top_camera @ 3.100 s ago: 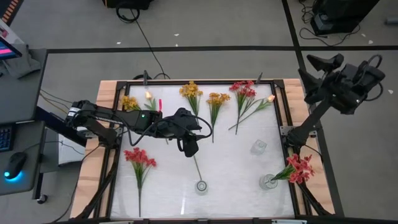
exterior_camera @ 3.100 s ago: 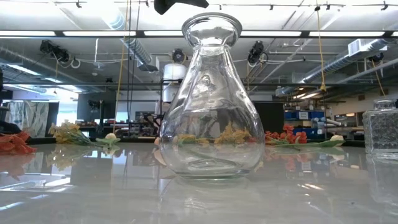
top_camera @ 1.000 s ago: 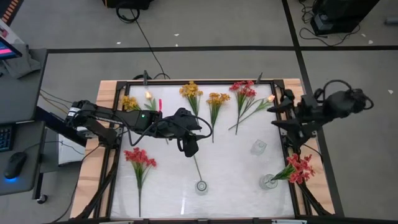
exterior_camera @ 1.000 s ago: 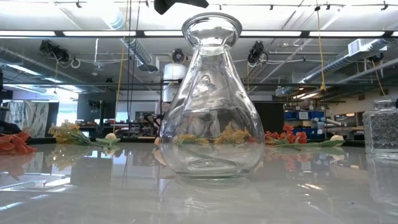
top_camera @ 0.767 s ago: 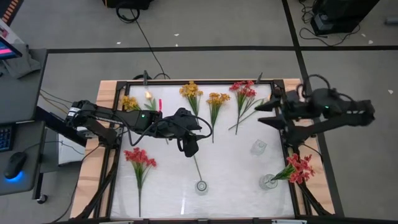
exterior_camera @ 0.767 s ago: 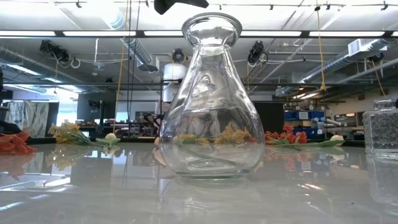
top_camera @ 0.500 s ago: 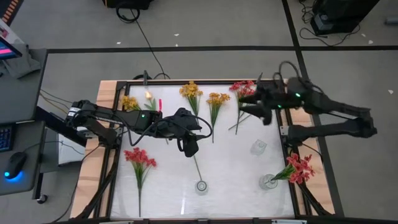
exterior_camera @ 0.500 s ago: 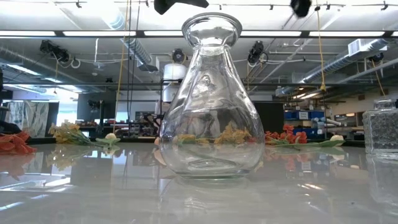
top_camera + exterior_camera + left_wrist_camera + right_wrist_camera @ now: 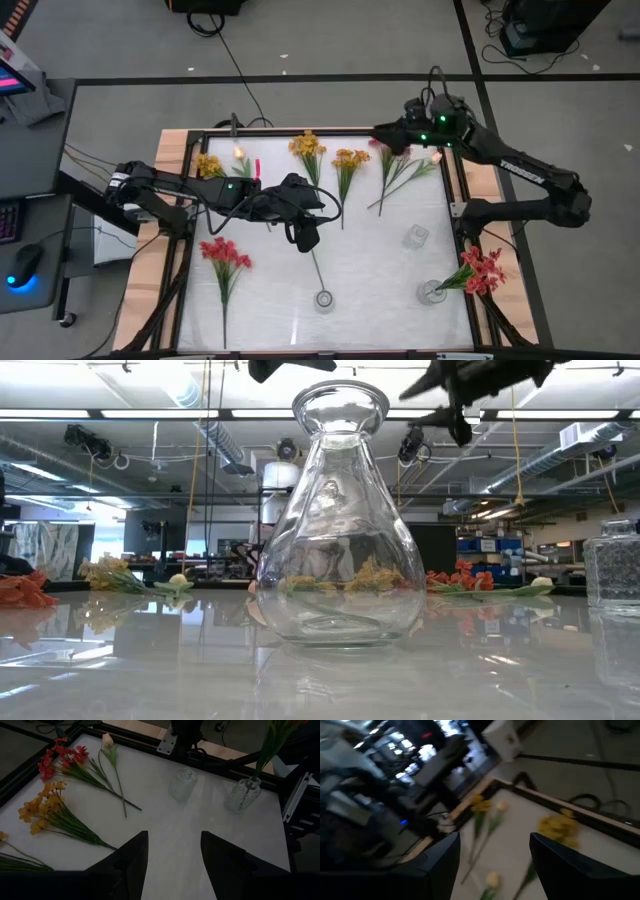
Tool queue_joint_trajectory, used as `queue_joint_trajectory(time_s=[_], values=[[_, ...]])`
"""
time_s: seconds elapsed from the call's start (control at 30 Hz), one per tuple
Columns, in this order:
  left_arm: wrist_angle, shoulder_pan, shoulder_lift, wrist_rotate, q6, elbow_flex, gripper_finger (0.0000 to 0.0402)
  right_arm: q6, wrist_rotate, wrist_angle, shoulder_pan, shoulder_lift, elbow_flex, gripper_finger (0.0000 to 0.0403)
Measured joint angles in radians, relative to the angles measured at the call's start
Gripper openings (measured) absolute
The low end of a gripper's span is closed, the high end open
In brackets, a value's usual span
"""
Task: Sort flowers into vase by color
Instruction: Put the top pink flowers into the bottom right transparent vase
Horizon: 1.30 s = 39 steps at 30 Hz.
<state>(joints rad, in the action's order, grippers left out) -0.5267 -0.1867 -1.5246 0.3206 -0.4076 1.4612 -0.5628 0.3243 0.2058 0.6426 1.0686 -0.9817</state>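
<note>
Right gripper, fingers spread and empty, poised over far bench edge, directly above red flowers; stems running diagonally toward near-left. Left gripper mid-bench, open, empty, farther away.

The white bench sits in a black frame with wooden side boards on a grey floor crossed by dark tape lines and trailing black cables. To one side stands a desk with a blue-lit mouse. Seen level, the room behind is an open workshop — exposed ceiling ducts, long strip lights, dark shelving farther back.
</note>
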Motion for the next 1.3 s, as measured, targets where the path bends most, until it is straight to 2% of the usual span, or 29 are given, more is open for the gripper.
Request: queue_joint_trajectory(time_s=[0.27,0.67,1.0,1.3], values=[[-0.001,0.000,0.000,0.000,0.000,0.000,0.0188,-0.013,-0.022,0.105,0.086,0.105,0.000,0.0248],[-0.001,0.000,0.000,0.000,0.000,0.000,0.0188,-0.039,-0.054,0.312,0.090,0.218,0.000,0.0225],[-0.001,0.000,0.000,0.000,0.000,0.000,0.0188,-0.024,-0.057,0.397,0.104,0.298,0.000,0.0202],[-0.001,0.000,0.000,0.000,0.000,0.000,0.0188,-0.012,-0.065,0.468,0.106,0.354,0.000,0.0199]])
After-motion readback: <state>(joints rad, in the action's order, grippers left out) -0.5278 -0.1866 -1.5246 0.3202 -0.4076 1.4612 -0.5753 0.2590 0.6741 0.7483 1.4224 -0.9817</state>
